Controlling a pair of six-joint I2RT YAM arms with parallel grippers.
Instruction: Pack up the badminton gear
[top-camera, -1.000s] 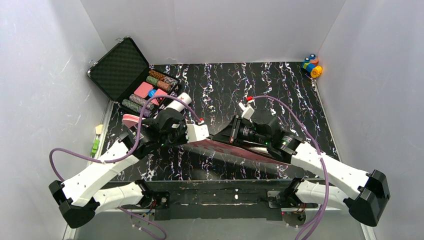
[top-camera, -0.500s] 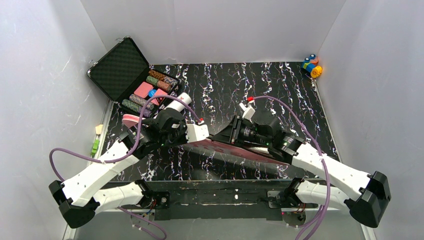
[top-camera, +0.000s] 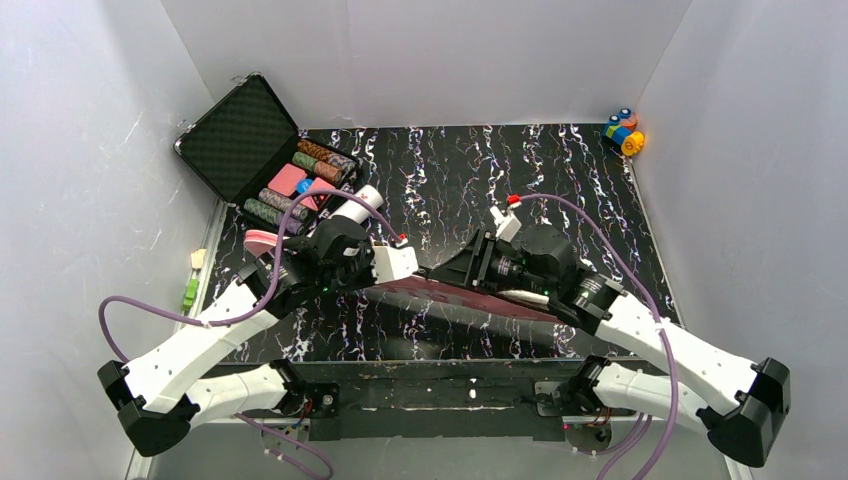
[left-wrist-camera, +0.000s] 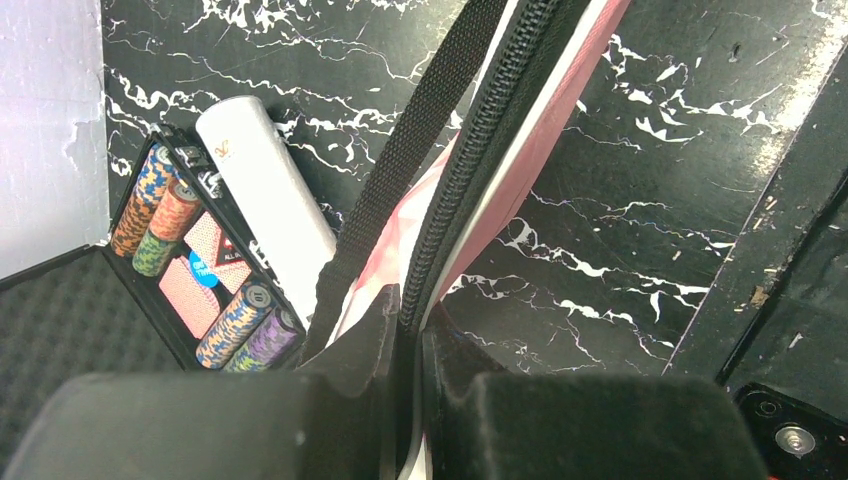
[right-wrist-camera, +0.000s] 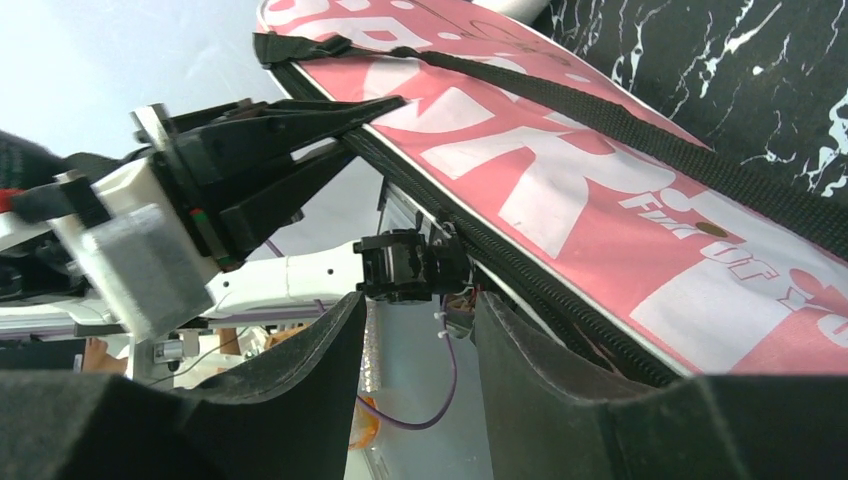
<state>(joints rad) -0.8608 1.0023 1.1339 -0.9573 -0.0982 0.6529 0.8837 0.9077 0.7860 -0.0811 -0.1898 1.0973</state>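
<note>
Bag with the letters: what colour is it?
Pink bag, white lettering; clearest in right wrist view.

From above, both arms cover part of the pink racket-shaped fabric bag. Above the left hand, the bag runs off the picture's top. Its black strap hides the near end of the long white cardboard tube, left of that hand. Farther left, the black hard case of striped poker chips is cut off. Beside the right hand, the bag's white lettering is cropped and only partly legible. What is inside the bag cannot be seen.
</note>
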